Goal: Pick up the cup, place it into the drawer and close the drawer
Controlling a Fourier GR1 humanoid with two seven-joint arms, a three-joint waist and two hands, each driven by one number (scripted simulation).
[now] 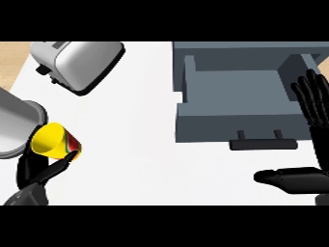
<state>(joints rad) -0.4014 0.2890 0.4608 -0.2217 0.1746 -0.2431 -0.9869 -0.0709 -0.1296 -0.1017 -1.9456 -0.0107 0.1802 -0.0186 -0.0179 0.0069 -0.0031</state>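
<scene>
Your cup (55, 140) is off the counter, held in the left hand (40, 170) near the counter's left edge, toward the front. It is yellow with a red and green band on its side, and it is tilted so that its open mouth faces up and to the left. The left hand's black fingers (61, 162) curl up against the underside and side of the cup, so you have it gripped; the grey forearm (6, 118) comes in from below and to the left of it and hides no part of the rim.

Well across the counter, toward the right back corner, you see the grey drawer (238, 103) pulled out. Its box is open to you from above, its inside shows nothing but its own floor, and its front panel carries a dark bar handle (263, 144) that points toward the front edge.

Your right hand (322, 144) stands at the counter's right edge, just beside the drawer's right wall. Its fingers are straight and spread, pointing up, the thumb (289, 177) sticking out to the left, and it holds nothing.

In the left back corner a silver toaster (78, 60) lies at an angle on the white counter (145, 159), well apart from the cup and the drawer.
</scene>
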